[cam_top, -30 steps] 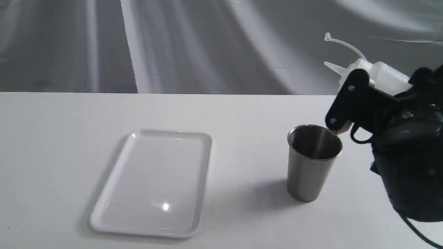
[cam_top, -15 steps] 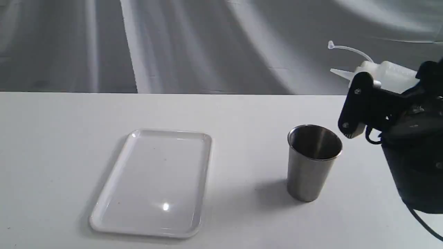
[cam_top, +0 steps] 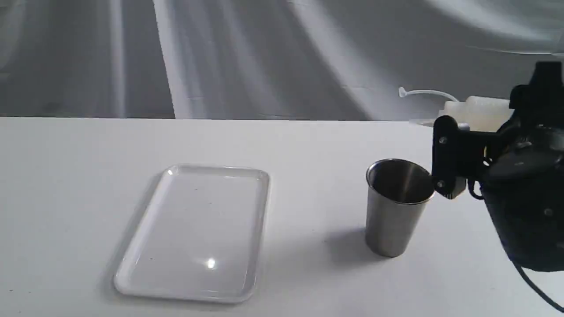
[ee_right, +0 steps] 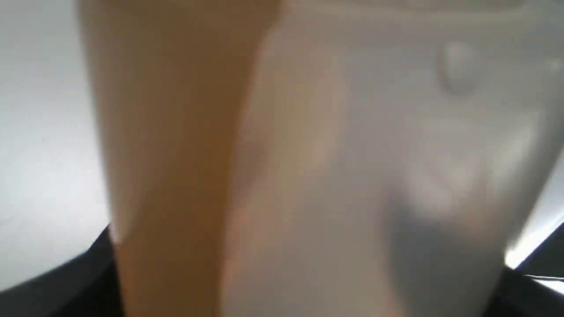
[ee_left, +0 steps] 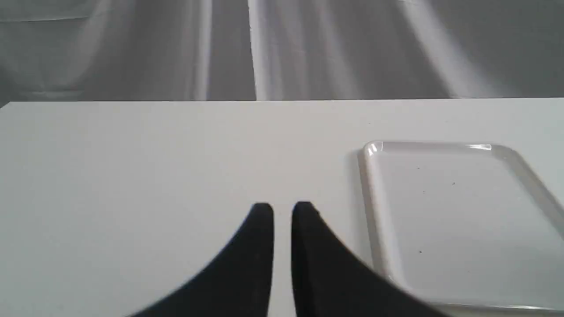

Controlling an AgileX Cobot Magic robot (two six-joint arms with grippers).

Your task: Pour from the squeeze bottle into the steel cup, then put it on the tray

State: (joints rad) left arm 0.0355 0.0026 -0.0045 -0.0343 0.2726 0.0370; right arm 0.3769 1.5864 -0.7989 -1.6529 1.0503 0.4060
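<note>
At the right edge of the exterior view, the squeeze bottle is held by the right end effector, which is clamped on its body. The bottle is carried close to horizontal above the table, with its nozzle directed toward the left of the frame. The nozzle tip is hard to make out against the far table edge. A thin cap tether is seen curving out to the left above the nozzle. One black finger of this end effector is seen just beside the rim of the steel cup, on the cup's right; whether the two touch cannot be told.

The steel cup is stood upright on the table, right of centre in the frame. The tray is laid flat left of centre, well apart from the cup.

From the right wrist view, nearly the whole frame is filled by the blurred bottle. Amber liquid is seen through one side of its translucent wall.

From the left wrist view, the left end effector is seen over the bare table. Its two black fingers are drawn almost together, only a thin gap is left between them, and nothing is pinched. The tray lies just beside them.
</note>
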